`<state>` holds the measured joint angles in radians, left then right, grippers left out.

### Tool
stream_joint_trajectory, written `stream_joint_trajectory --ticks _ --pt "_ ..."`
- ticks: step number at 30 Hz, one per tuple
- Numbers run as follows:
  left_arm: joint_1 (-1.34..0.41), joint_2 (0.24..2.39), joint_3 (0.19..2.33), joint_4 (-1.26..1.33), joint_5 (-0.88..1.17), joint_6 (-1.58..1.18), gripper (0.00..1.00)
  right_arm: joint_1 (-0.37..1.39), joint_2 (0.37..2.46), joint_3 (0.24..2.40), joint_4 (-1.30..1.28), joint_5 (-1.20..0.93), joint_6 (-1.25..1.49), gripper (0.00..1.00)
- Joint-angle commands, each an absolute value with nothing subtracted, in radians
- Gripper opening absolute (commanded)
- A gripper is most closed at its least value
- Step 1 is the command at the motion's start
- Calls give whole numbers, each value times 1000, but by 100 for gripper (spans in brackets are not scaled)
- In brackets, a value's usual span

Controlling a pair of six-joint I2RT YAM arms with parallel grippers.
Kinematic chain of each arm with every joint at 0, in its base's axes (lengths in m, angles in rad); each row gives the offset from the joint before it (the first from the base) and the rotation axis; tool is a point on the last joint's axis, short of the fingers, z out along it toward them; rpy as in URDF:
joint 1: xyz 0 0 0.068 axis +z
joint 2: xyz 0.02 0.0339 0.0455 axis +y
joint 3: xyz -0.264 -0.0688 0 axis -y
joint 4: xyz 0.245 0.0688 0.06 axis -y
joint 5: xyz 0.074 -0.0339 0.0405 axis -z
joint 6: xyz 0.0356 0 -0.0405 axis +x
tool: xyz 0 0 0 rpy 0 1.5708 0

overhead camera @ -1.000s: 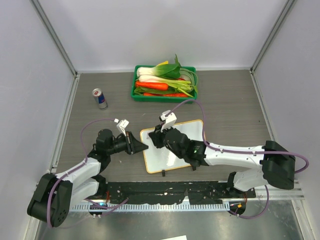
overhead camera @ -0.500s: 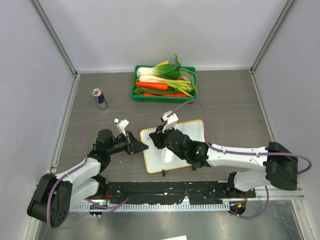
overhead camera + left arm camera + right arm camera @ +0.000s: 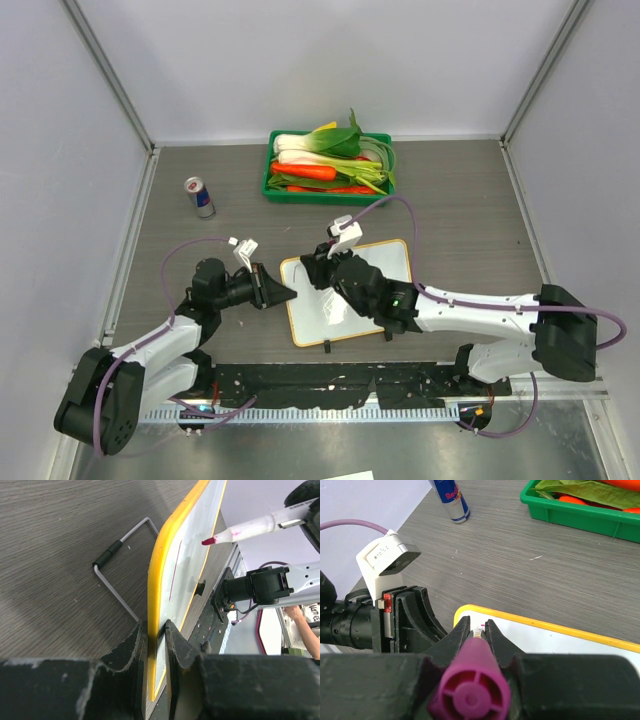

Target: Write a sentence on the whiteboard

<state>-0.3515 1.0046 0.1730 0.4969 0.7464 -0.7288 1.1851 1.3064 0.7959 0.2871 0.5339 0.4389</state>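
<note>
The whiteboard (image 3: 362, 290), white with a yellow rim, stands tilted on the table between both arms. My left gripper (image 3: 288, 293) is shut on its left rim, and the left wrist view shows the jaws clamped on the yellow edge (image 3: 156, 627). My right gripper (image 3: 313, 270) hangs over the board's far left corner, shut on a purple marker (image 3: 470, 687). The marker's tip (image 3: 207, 541) is close over the white surface; I cannot tell whether it touches. Of the sentence, only one thin purple stroke (image 3: 174, 577) shows.
A green tray (image 3: 329, 166) of vegetables stands at the back. A drink can (image 3: 200, 197) stands at the back left. A wire stand (image 3: 119, 570) is behind the tilted board. Black mounting rails (image 3: 340, 382) run along the near edge.
My right gripper has shifted slightly toward the board's far edge with the marker. The left gripper and the board have not moved.
</note>
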Motion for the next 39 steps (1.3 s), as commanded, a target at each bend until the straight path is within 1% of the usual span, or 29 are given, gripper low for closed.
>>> stream_joint_trajectory --ticks 1,7,20,31,39 --pt "-361 997 163 502 758 -707 0 1186 1330 839 350 604 420 2" --pt "-360 1000 163 503 759 -709 0 1186 1358 847 362 580 425 2" --pt "-360 999 163 503 759 -709 0 1184 1374 847 313 627 420 1" --pt "-360 997 161 503 756 -709 0 1183 1348 822 259 666 433 2" --pt "-360 997 161 503 755 -709 0 1183 1325 798 236 657 426 1"
